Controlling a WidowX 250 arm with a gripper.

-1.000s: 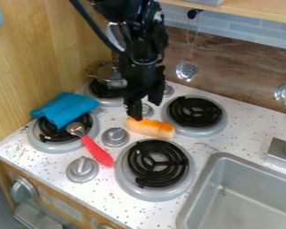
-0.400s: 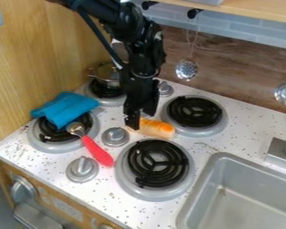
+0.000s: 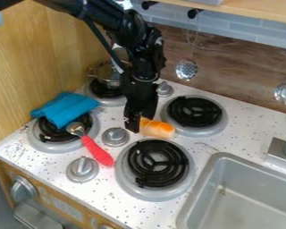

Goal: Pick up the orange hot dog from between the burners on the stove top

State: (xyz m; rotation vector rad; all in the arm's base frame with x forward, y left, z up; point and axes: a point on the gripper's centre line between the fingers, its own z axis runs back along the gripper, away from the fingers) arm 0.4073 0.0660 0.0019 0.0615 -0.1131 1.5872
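Observation:
Over the middle of the stovetop, the black gripper (image 3: pixel 141 120) hangs low with its two fingers apart. It is at the left end of an orange-and-cream bread roll (image 3: pixel 158 129) and hides that end; whether it touches the roll I cannot tell. The roll lies on the white speckled counter between the front right burner (image 3: pixel 157 163) and the back right burner (image 3: pixel 195 112). To the left, a red-handled utensil (image 3: pixel 96 150) rests with its metal head on the front left burner, beside a folded blue cloth (image 3: pixel 65 108).
A small metal pot (image 3: pixel 106 73) stands on the back left burner. Grey knobs (image 3: pixel 115 137) sit among the burners. The sink (image 3: pixel 244 197) is at the lower right, with a faucet base (image 3: pixel 280 152) behind it. Metal ladles (image 3: pixel 187 70) hang at the back wall.
The gripper has come down and slightly toward the camera, onto the left end of the roll. More of that end is now covered. The upper arm has swung lower and leftward.

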